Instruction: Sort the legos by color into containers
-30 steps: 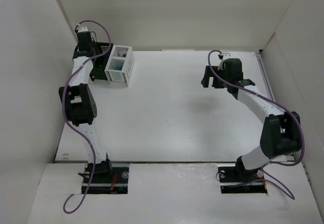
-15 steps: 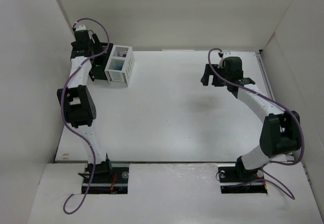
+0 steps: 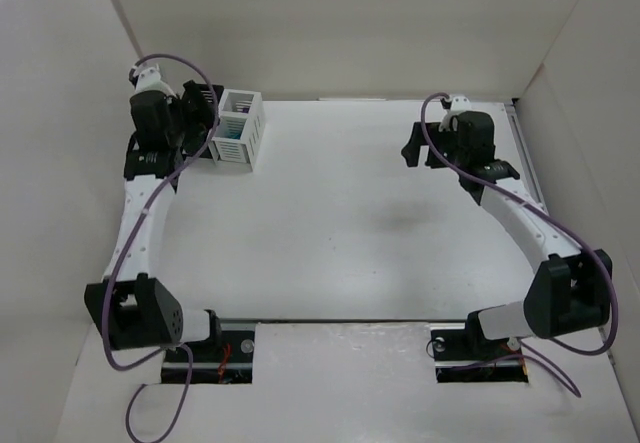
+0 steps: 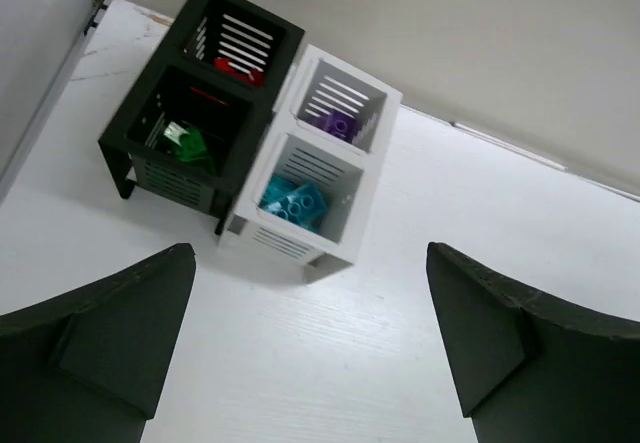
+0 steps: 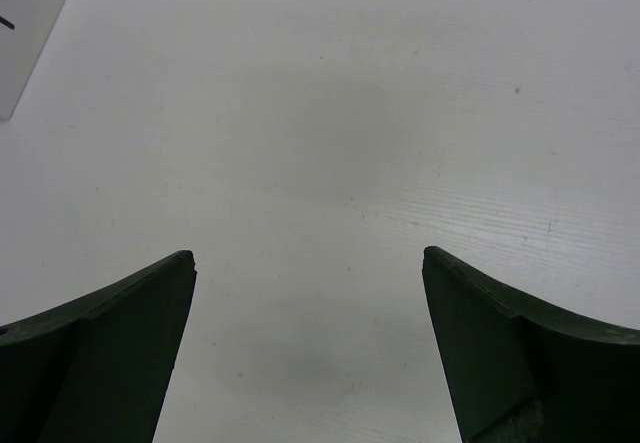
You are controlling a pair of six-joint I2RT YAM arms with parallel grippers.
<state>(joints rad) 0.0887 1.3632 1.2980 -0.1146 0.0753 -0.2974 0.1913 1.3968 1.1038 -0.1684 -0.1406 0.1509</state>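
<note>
Two containers stand side by side at the far left, each with two compartments. The black container (image 4: 145,123) (image 3: 204,113) holds a red lego (image 4: 240,71) in its far cell and a green lego (image 4: 186,143) in its near cell. In the white container (image 4: 375,148) (image 3: 240,128), a purple lego (image 4: 335,121) lies in the far cell and a teal lego (image 4: 295,201) in the near one. My left gripper (image 4: 310,255) (image 3: 168,128) hangs open and empty above the table, just near of the containers. My right gripper (image 5: 307,255) (image 3: 416,151) is open and empty over bare table at the far right.
White walls close in the table on the left, far and right sides. A corner of the white container (image 5: 25,23) shows at the top left of the right wrist view. Both arm bases sit at the near edge.
My left gripper has drawn back from over the black container toward the near side, its jaws now wide, and the left arm's elbow has swung down. The right gripper shifted slightly.
</note>
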